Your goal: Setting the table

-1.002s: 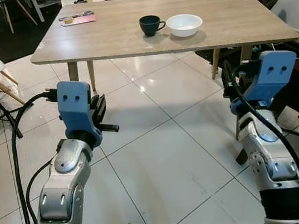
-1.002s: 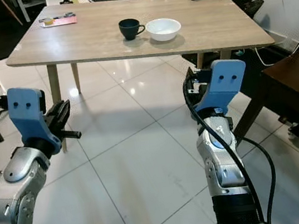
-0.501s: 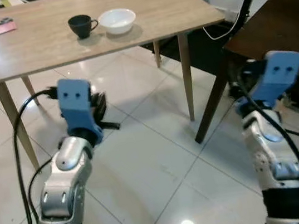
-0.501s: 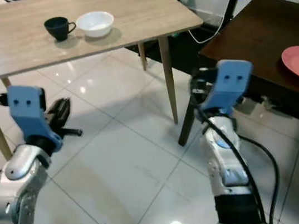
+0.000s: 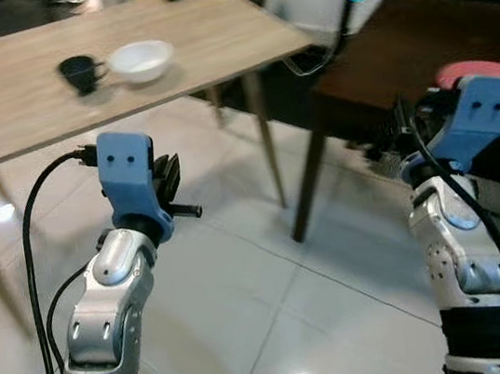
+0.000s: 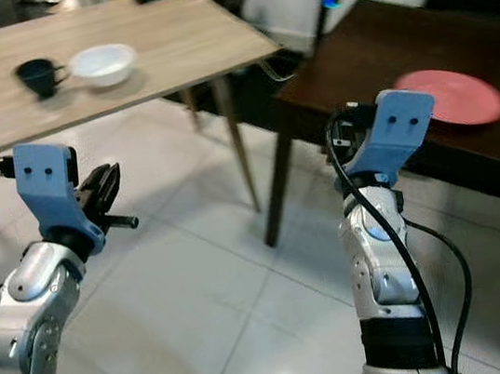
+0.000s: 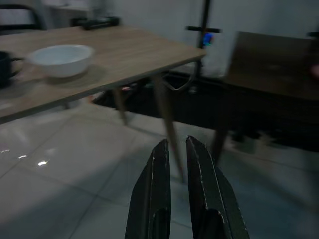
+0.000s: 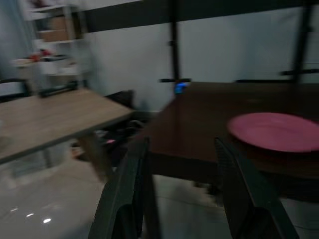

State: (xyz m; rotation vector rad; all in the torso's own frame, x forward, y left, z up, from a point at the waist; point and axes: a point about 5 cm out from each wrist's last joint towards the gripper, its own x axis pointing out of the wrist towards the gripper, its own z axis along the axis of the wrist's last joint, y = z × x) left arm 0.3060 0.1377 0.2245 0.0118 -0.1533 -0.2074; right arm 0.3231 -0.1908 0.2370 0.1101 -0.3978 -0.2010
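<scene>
While I'm turning to the right over glossy white floor tiles (image 5: 272,268), both arms are up in front of me. My left end effector (image 7: 175,149) has its two long black fingers pinched nearly together, holding nothing. The right end effector (image 8: 182,149) has its fingers spread wide, also empty. The pink plate (image 6: 451,96), round and flat, sits on a dark brown wooden surface (image 6: 379,45) off to my right. The pale wood-grain surface (image 5: 208,33) on my left carries a smooth white bowl (image 5: 141,59), with a dark mug (image 5: 78,73) just beside it.
</scene>
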